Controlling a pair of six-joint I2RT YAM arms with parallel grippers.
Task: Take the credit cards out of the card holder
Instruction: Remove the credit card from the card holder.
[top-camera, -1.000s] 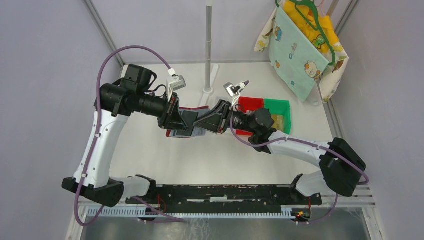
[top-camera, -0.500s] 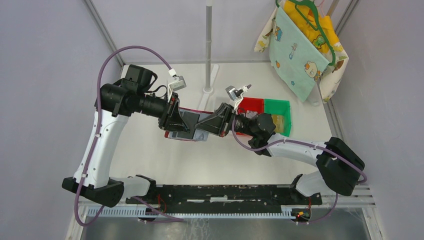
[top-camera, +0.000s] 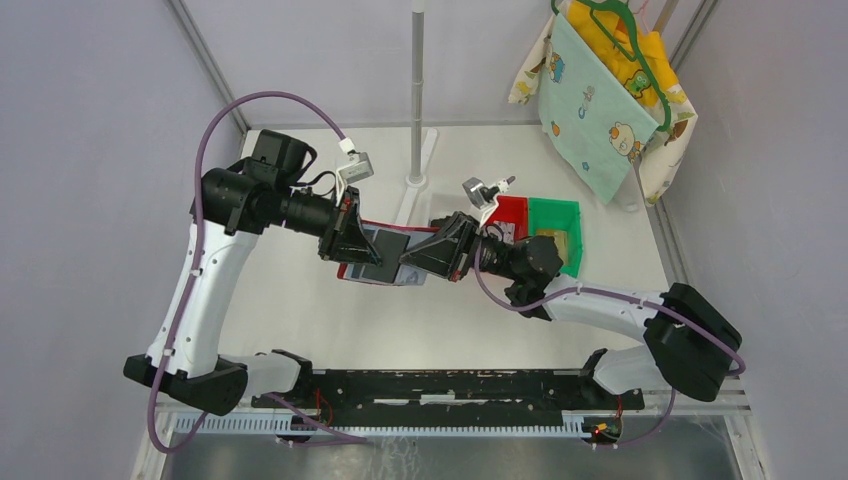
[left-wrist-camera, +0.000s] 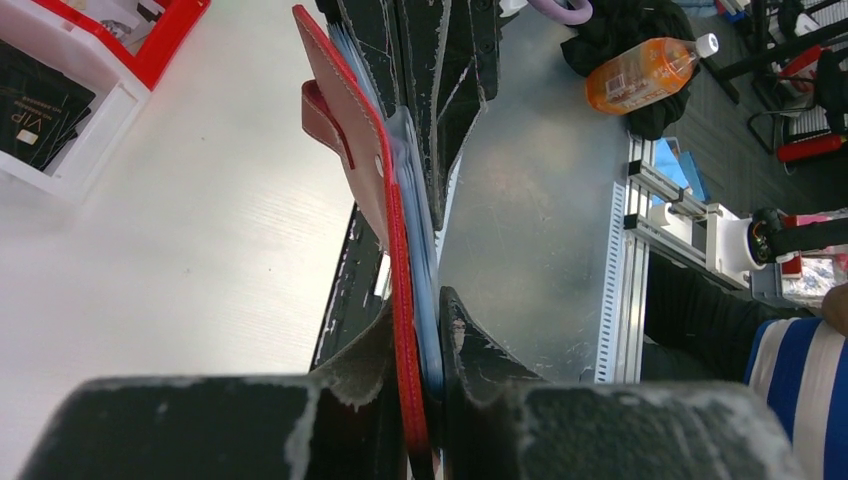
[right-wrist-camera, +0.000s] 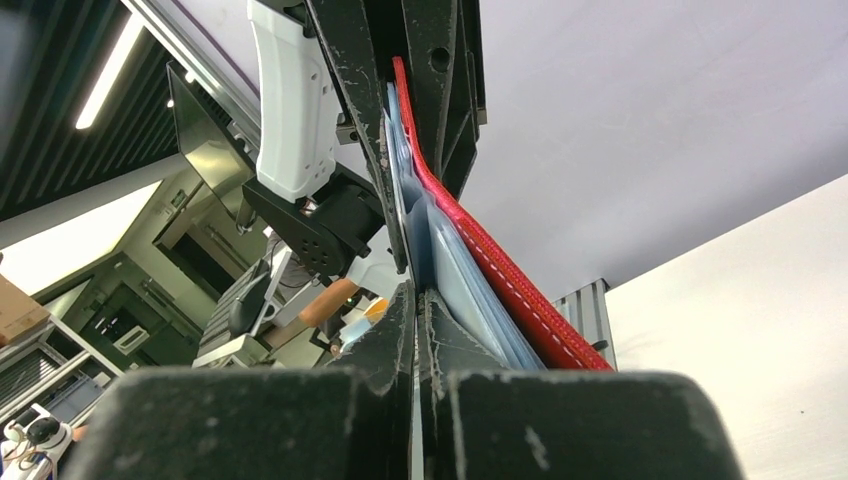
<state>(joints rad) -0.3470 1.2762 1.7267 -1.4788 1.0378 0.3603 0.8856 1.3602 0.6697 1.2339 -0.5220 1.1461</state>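
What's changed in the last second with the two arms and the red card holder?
The right tool slid rightward, away from the left tool, so more of the card holder shows between them. Nothing was let go: the left tool stays shut on it, the right on a bluish inner layer. The left arm barely moved.

Through my left wrist camera I read only "VIP", in gold on a black card (left-wrist-camera: 40, 100) in the white bin (left-wrist-camera: 100, 112); the orange bottle (left-wrist-camera: 640, 72) has a label too small to read.
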